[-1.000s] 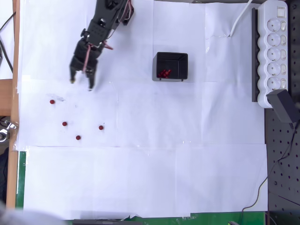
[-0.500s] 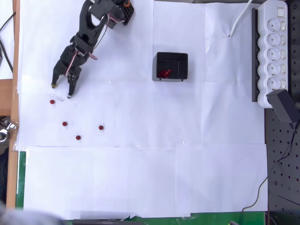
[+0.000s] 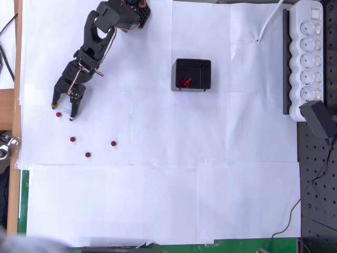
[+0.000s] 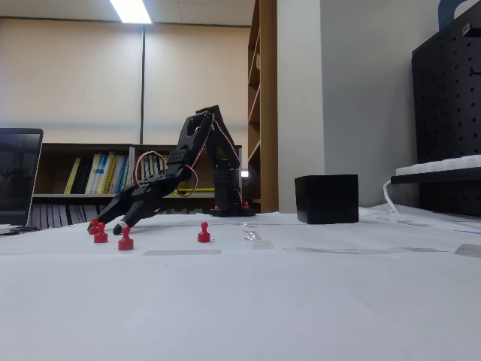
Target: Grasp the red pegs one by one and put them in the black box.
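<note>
Several small red pegs lie loose on the white paper at the left of the overhead view. My black gripper (image 3: 63,112) is open, low over the paper, with its fingertips on either side of the nearest red peg (image 3: 58,114). Three more pegs lie below it (image 3: 72,139), (image 3: 88,155), (image 3: 113,143). In the fixed view the gripper (image 4: 107,226) reaches down beside a peg (image 4: 94,225), and other pegs (image 4: 125,241), (image 4: 204,234) stand in front. The black box (image 3: 206,71) sits right of centre with red pegs (image 3: 184,82) inside; in the fixed view the box (image 4: 326,198) hides them.
The arm's base (image 3: 131,10) is at the top edge. A white power strip (image 3: 308,58) and a black adapter (image 3: 319,118) line the right side. The table's wooden edge (image 3: 18,63) runs close to the left of the gripper. A laptop (image 4: 19,177) stands at the left.
The gripper has swung left and downward in the overhead view, from above the peg area to straddling the uppermost loose peg. It stayed open. The pegs and box have not moved.
</note>
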